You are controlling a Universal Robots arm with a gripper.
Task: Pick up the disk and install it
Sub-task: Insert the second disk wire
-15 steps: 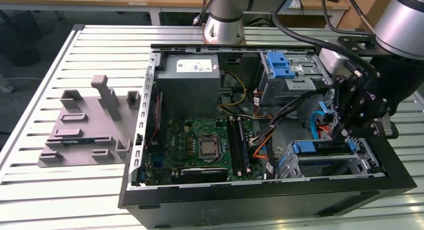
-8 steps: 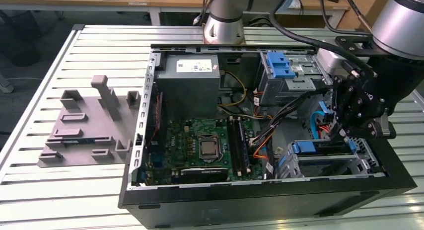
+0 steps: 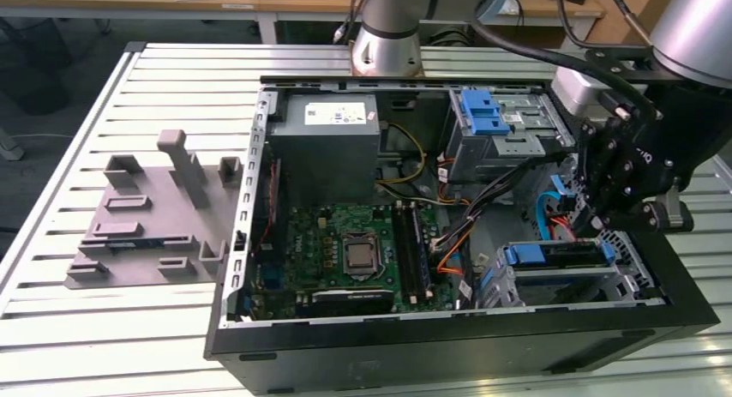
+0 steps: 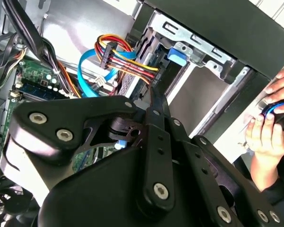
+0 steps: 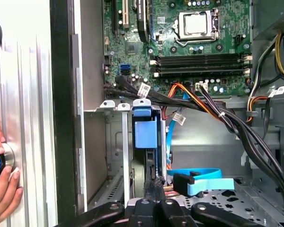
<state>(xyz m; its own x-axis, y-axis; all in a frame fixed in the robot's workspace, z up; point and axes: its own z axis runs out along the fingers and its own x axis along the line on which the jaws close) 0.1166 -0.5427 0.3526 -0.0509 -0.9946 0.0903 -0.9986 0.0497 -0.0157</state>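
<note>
While the claw (image 5: 154, 189) hangs over the drive cage (image 3: 623, 281) at the near corner of the open computer case (image 3: 458, 328), its fingers are pressed together — nothing between them. Just beyond them the disk (image 5: 145, 137) sits edge-up in the cage slot, blue rail showing. Farther off lies the motherboard (image 5: 189, 42) — a hand (image 5: 2, 189) rests on the bench (image 3: 171, 71) outside.
</note>
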